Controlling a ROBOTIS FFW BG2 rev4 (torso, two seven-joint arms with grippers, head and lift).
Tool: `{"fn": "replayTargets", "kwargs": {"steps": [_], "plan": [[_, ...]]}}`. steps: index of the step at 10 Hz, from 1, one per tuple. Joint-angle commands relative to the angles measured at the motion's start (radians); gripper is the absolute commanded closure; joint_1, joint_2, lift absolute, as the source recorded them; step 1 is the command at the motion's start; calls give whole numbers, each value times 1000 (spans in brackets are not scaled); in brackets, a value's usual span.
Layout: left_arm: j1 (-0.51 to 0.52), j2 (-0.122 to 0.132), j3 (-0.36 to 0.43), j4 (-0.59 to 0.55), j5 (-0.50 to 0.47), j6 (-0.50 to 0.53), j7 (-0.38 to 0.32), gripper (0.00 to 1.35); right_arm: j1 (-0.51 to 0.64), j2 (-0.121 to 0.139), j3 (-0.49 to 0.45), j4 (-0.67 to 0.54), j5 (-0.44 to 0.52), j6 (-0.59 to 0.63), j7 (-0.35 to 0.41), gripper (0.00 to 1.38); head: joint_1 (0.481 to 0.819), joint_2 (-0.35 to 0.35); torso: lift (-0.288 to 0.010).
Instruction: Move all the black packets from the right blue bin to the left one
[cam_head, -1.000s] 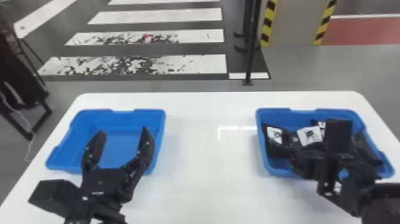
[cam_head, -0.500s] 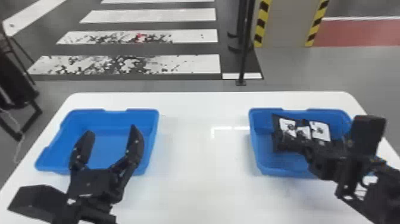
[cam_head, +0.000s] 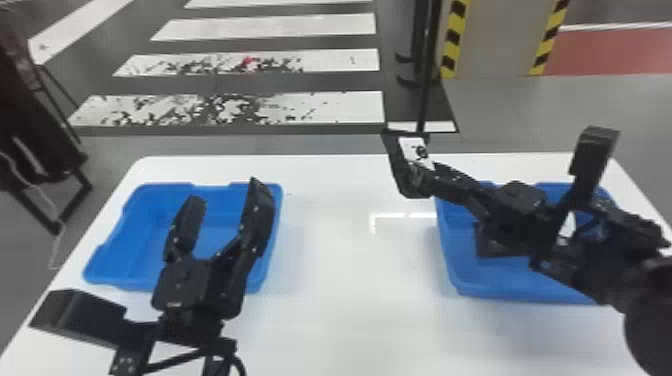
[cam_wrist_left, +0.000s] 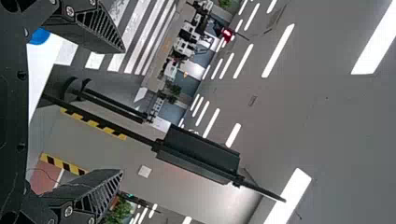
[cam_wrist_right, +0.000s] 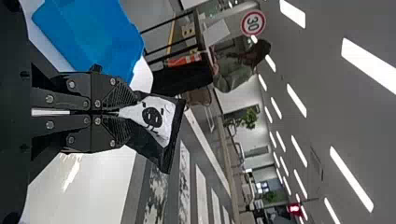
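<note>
In the head view my right gripper (cam_head: 425, 185) is raised left of the right blue bin (cam_head: 525, 295), shut on a black packet (cam_head: 400, 172) with a white label. The right wrist view shows that gripper (cam_wrist_right: 125, 111) pinching one end of the packet (cam_wrist_right: 173, 135). Under the right arm, another dark packet (cam_head: 492, 245) lies in the bin, partly hidden. My left gripper (cam_head: 227, 192) stands open in front of and over the left blue bin (cam_head: 112, 255); its fingers are spread wide in the left wrist view, where the gripper (cam_wrist_left: 123, 112) holds nothing.
Both bins stand on a white table (cam_head: 350, 280), with the bare tabletop between them. A black pole (cam_head: 426, 75) rises behind the table's far edge. A dark stand (cam_head: 75, 195) is off the table's left side.
My right gripper has risen from the right bin and moved left, carrying a packet out. The left gripper stays open over the left bin. The head view has shifted slightly.
</note>
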Motion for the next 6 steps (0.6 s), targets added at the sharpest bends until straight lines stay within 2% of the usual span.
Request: {"fn": "replayTargets", "kwargs": {"steps": [1,2,3,6], "plan": [[5,-4,25,-54,41,56,-8,139,-16,-18,87,-27,-72,-2,17,1119,695,157,-168],[5,-6,53,-100,49,196,-34,139,-31,-36,159,-30,-124,-2,23,1119,693,183,-168],[-2,-9,69,-132,17,312,-54,139,-45,-42,203,-32,-134,-2,23,1119,691,226,-168],[-12,-6,61,-147,11,393,-68,139,-72,-53,279,-25,-174,-2,21,1119,695,259,-168]]}}
